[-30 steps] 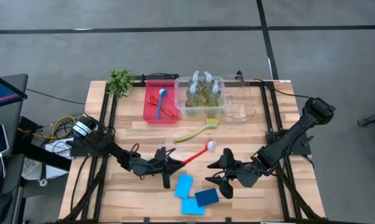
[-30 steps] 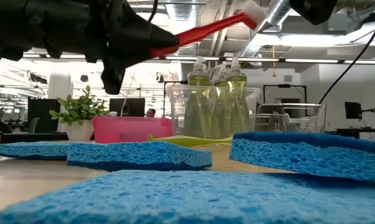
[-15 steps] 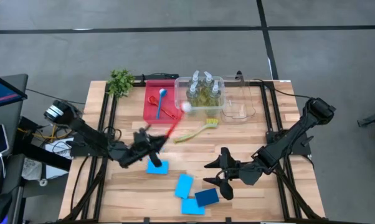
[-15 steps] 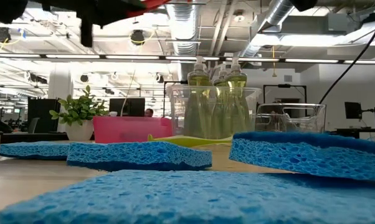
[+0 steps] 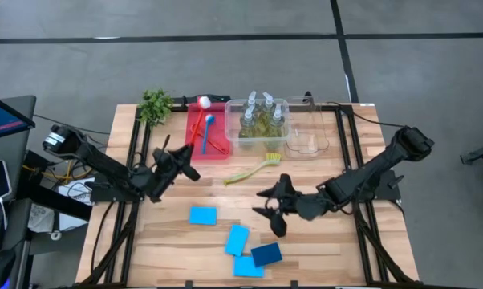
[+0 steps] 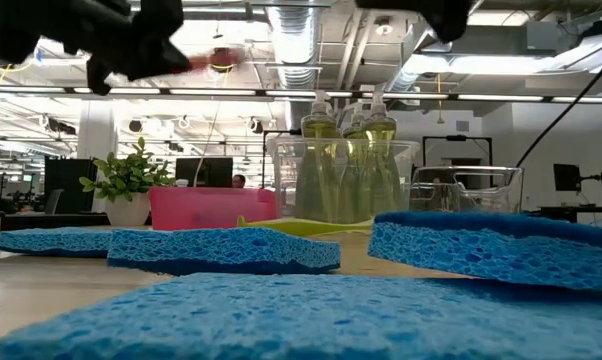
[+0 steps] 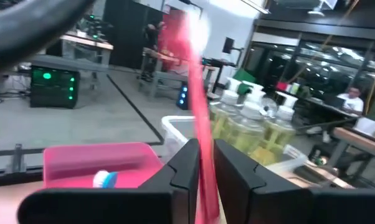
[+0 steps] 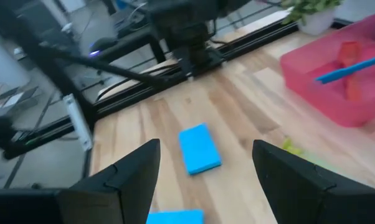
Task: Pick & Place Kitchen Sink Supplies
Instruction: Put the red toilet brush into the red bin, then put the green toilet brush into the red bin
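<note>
My left gripper (image 5: pixel 176 159) is shut on a red brush (image 5: pixel 192 128) whose white head (image 5: pixel 204 102) hangs over the far end of the red tray (image 5: pixel 190 143). The tray holds a blue brush (image 5: pixel 205 133). My right gripper (image 5: pixel 270 209) is open and empty above the table's middle. Three light blue sponges (image 5: pixel 202 215) (image 5: pixel 237 239) (image 5: pixel 247 267) and a darker one (image 5: pixel 266 254) lie flat near the front edge. A yellow brush (image 5: pixel 253 168) lies on the table. Several bottles (image 5: pixel 260 116) stand in a clear bin. My left gripper pinches the red brush's shaft (image 7: pixel 204 163) between its two fingers (image 7: pixel 182 175), at the end away from the head. The fingers lie roughly along the shaft. The brush is lifted clear and slants up and away toward the far edge, its head (image 7: pixel 194 25) over the tray.
A small green plant (image 5: pixel 156 104) stands at the far left corner. An empty clear bin (image 5: pixel 307 136) sits right of the bottle bin (image 5: pixel 235 136). In the right wrist view, a sponge (image 8: pixel 200 149) lies ahead, with the red tray (image 8: pixel 337 93) beyond.
My left gripper has risen and gone from the table's middle toward the left and far edge with the red brush. The brush has swung round so its head now points over the red tray. A sponge shows where the gripper was. My right gripper has shifted a little left and far.
</note>
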You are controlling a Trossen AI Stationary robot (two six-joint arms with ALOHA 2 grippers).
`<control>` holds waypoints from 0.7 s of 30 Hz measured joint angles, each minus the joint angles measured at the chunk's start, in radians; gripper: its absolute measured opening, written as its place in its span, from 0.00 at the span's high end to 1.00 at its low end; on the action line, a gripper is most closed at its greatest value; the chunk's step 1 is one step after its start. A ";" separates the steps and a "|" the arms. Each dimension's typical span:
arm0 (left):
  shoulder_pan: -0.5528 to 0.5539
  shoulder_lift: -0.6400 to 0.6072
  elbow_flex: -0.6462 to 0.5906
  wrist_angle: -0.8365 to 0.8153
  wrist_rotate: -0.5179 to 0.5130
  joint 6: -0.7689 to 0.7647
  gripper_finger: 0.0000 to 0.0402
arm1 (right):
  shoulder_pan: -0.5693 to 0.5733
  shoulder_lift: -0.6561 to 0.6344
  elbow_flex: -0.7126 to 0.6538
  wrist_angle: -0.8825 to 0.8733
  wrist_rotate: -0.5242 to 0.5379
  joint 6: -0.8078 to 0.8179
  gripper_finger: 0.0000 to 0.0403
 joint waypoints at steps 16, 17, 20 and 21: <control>0.335 0.009 -0.102 0.000 0.409 -0.056 0.87 | -0.205 0.000 0.000 0.063 -0.026 0.051 0.38; 0.354 0.009 -0.107 -0.001 0.460 -0.056 0.87 | -0.217 0.000 0.000 0.062 -0.026 0.050 0.38; 0.395 0.009 -0.124 -0.001 0.573 -0.074 0.87 | -0.250 0.006 0.000 0.058 -0.026 0.025 0.38; 0.403 0.009 -0.130 -0.002 0.593 -0.085 0.87 | -0.257 0.007 0.000 0.056 -0.026 0.001 0.38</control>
